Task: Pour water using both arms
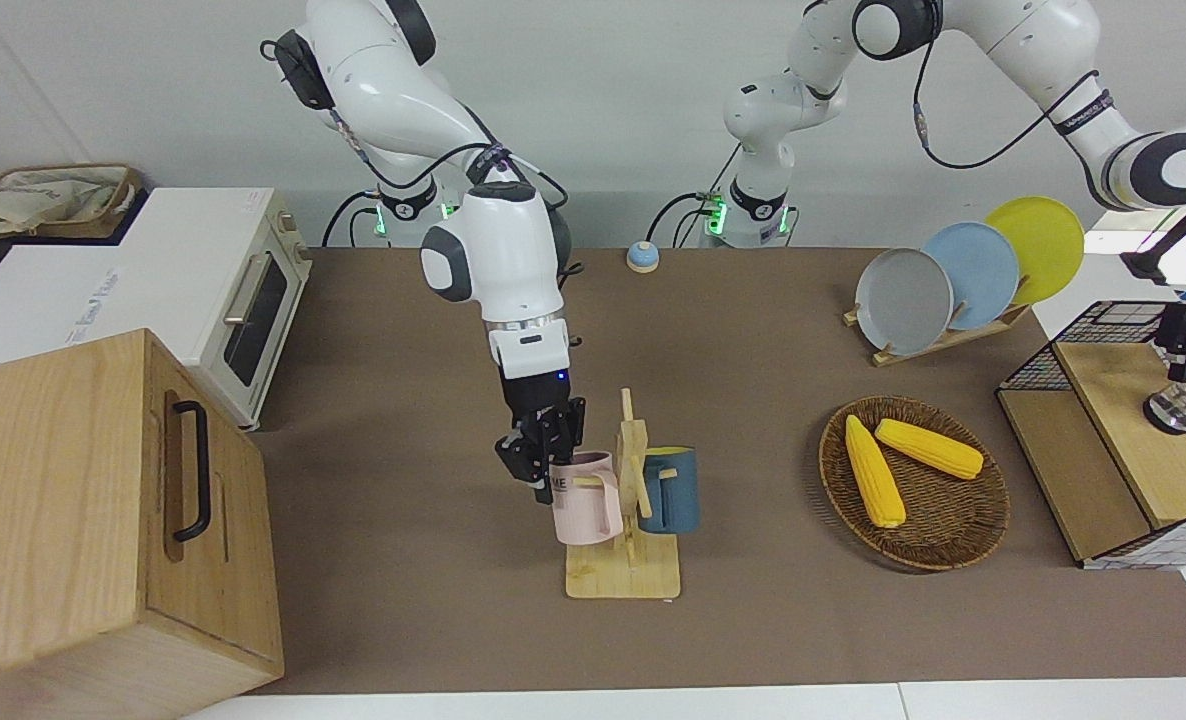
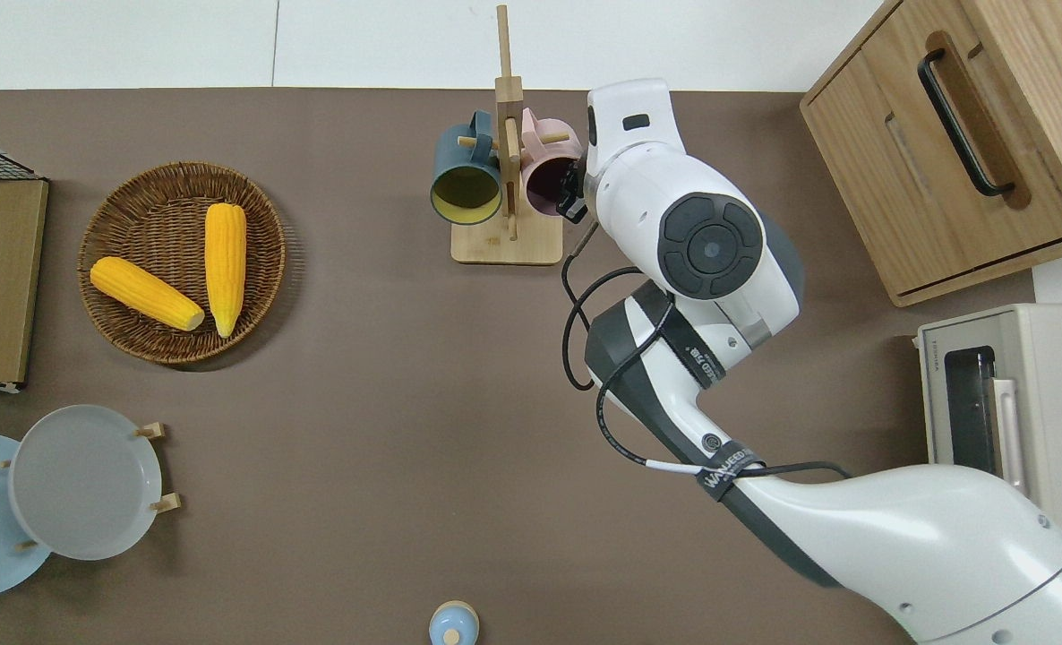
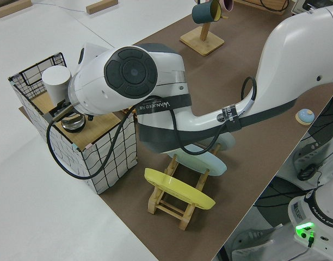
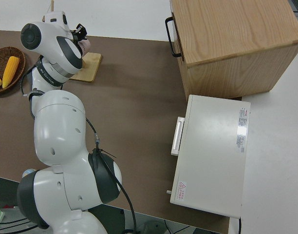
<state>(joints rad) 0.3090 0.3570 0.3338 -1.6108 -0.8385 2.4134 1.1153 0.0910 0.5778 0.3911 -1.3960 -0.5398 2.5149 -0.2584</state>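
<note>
Now the right end effector (image 1: 545, 470) of the glossy white right arm (image 2: 701, 242) sits at the rim of a pale pink plastic mug (image 1: 584, 498) that hangs on a small upright wooden mug stand (image 1: 631, 520). Its black fingers (image 1: 523, 462) straddle the mug's wall on the side toward the right arm's end of the surface, and they are closing but not yet pressed onto that wall; the overhead view shows them at the mug's rim (image 2: 567, 184). A dark blue mug with a yellow inside (image 2: 466, 175) hangs on the opposite peg of the same stand, toward the left arm's end.

Meanwhile the left end effector (image 1: 1185, 335) of the glossy white left arm (image 1: 1083, 90) hangs over a black wire-mesh crate with a wooden top (image 1: 1113, 440) at the left arm's end of the brown surface (image 1: 413, 560). Just beneath it stand a shiny metal-based object (image 1: 1168, 410) and, seen from the left side, a white cylindrical cup (image 3: 56, 81). Whether this end effector's fingers are spread or pressed together cannot be told.

Elsewhere a round woven wicker basket (image 1: 963, 545) holds two yellow corn cobs (image 1: 873, 470). Grey, light blue and yellow plates (image 1: 973, 270) lean in a wooden rack nearer to the robots. A light wooden cabinet with a black handle (image 1: 103, 510) and a cream toaster oven (image 1: 253, 300) stand at the right arm's end.
</note>
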